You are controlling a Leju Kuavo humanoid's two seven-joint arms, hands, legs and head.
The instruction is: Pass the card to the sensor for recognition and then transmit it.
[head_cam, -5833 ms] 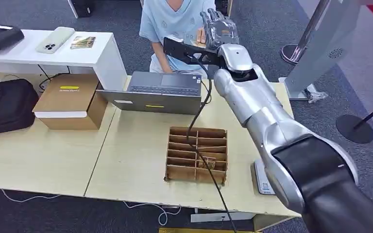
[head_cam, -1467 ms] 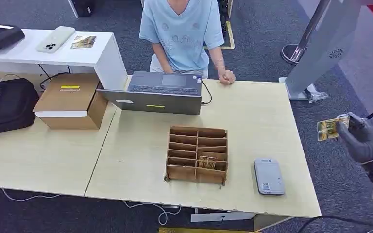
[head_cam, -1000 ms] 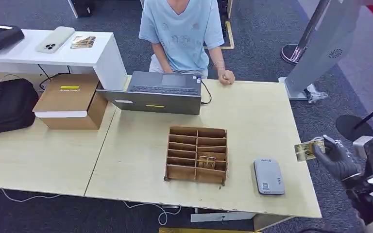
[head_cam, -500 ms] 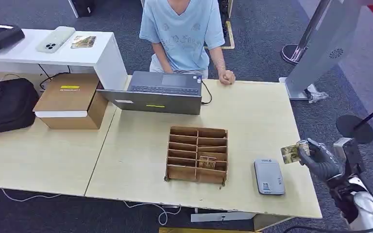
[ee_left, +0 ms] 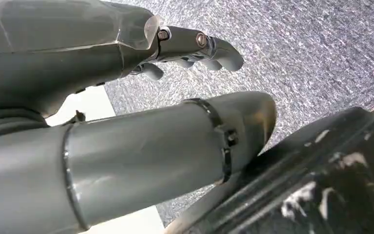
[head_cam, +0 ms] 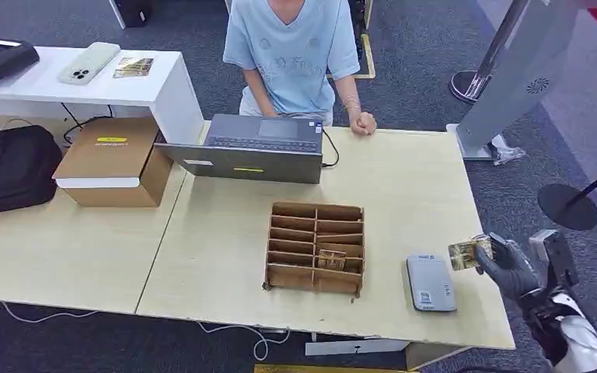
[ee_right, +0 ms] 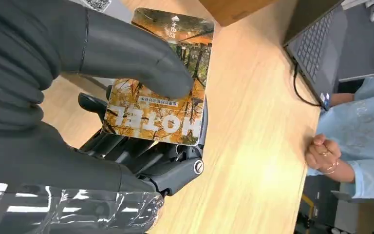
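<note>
A black bag [head_cam: 8, 167] and a cardboard box [head_cam: 113, 159] lie far left on the table [head_cam: 218, 256]; a laptop [head_cam: 260, 144] stands before a seated person [head_cam: 291, 54]. Nearer, a wooden divider tray [head_cam: 315, 247] sits left of the grey card reader [head_cam: 431, 283]. Just right of it, the right hand [head_cam: 505, 268] pinches the card [head_cam: 469, 253] [ee_right: 163, 83] between thumb and fingers. The card looks thin, stiff and slick, best held by one end. The left hand [ee_left: 185, 48] hangs with fingers open, holding nothing.
</note>
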